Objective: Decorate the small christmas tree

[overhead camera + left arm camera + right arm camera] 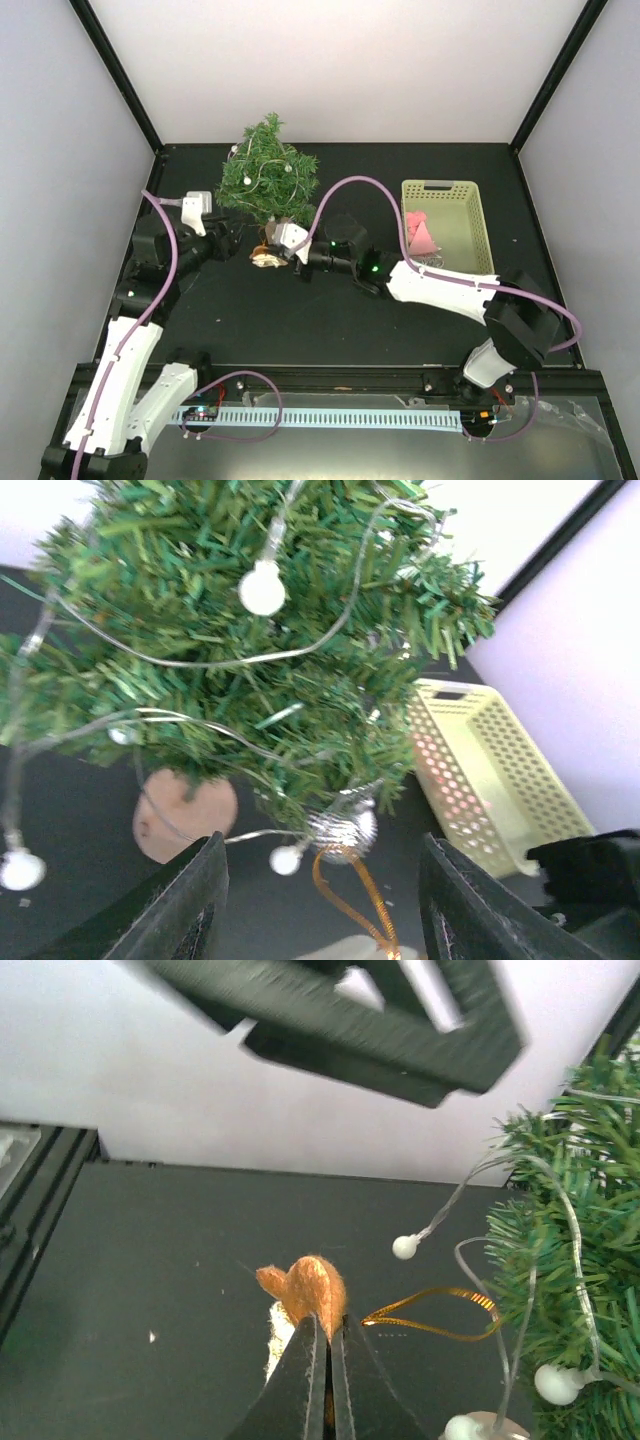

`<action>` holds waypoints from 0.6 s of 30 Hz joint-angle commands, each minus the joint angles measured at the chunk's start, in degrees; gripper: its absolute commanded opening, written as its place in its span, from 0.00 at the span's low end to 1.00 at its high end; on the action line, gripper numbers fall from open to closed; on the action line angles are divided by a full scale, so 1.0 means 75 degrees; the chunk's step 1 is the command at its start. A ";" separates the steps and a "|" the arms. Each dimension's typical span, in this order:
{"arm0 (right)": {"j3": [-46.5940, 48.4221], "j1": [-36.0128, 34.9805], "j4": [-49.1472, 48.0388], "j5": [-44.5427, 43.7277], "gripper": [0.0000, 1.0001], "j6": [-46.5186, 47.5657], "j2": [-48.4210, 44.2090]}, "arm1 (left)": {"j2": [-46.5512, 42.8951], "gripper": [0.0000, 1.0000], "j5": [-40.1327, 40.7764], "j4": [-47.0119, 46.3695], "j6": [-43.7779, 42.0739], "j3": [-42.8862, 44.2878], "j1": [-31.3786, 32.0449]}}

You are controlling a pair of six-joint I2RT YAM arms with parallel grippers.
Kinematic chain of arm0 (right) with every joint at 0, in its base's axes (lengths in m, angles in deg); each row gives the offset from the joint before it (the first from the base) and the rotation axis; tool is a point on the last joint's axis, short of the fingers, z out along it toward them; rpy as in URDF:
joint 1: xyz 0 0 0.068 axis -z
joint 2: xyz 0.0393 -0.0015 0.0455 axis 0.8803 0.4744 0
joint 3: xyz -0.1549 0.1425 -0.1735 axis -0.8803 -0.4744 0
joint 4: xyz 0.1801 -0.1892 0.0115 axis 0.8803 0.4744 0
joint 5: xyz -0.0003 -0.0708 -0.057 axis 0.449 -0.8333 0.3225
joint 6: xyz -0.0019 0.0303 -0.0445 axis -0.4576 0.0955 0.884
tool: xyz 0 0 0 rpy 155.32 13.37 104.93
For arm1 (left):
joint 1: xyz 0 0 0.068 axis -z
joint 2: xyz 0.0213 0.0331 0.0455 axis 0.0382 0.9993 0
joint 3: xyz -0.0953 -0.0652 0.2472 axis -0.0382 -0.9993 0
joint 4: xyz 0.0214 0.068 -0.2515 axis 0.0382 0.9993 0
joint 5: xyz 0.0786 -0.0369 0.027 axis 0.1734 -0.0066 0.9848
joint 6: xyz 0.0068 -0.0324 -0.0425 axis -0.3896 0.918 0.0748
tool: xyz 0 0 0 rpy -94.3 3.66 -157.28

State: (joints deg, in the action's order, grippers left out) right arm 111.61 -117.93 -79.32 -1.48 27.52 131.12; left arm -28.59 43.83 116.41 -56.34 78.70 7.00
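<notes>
Small christmas tree (pixel 268 175), far-middle on the table (pixel 300 310), is being decorated: light string (pixel 262 587) and silver bauble (pixel 342 827) already hung, an orange furry ornament (pixel 310 1285) being pinched unhung in the closed right gripper (pixel 322 1325), nothing being held in the half-spread left gripper (pixel 325 880).

Pale green perforated plastic basket (pixel 482 232), rectangular, at the right rear of the matte black table (pixel 330 325); a crumpled pink item (pixel 422 232) lies inside it. White slotted cable strip (pixel 340 417) along the near edge. Plain white walls (pixel 340 70) enclose three sides
</notes>
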 commanded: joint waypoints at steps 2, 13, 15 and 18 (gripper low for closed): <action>-0.0708 -0.0306 -0.1110 -0.0199 0.01 0.2116 -0.0697 | 0.0052 0.53 -0.2448 -0.0500 0.0693 0.0197 -0.0343; -0.0710 -0.0524 -0.1175 -0.1018 0.01 0.3051 -0.0899 | 0.0120 0.48 -0.2257 -0.0174 0.0565 0.0196 -0.0567; -0.0689 -0.0538 -0.1196 -0.1157 0.01 0.3208 -0.0924 | 0.0164 0.48 -0.2212 -0.0156 0.0591 0.0237 -0.0601; -0.0704 -0.0562 -0.1252 -0.1222 0.01 0.3330 -0.0962 | 0.0216 0.48 -0.2314 -0.0290 0.0714 0.0220 -0.0643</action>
State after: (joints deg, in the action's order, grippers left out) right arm 105.95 -121.65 -85.57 -7.93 48.81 125.35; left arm -27.63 27.94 114.73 -52.60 78.70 2.91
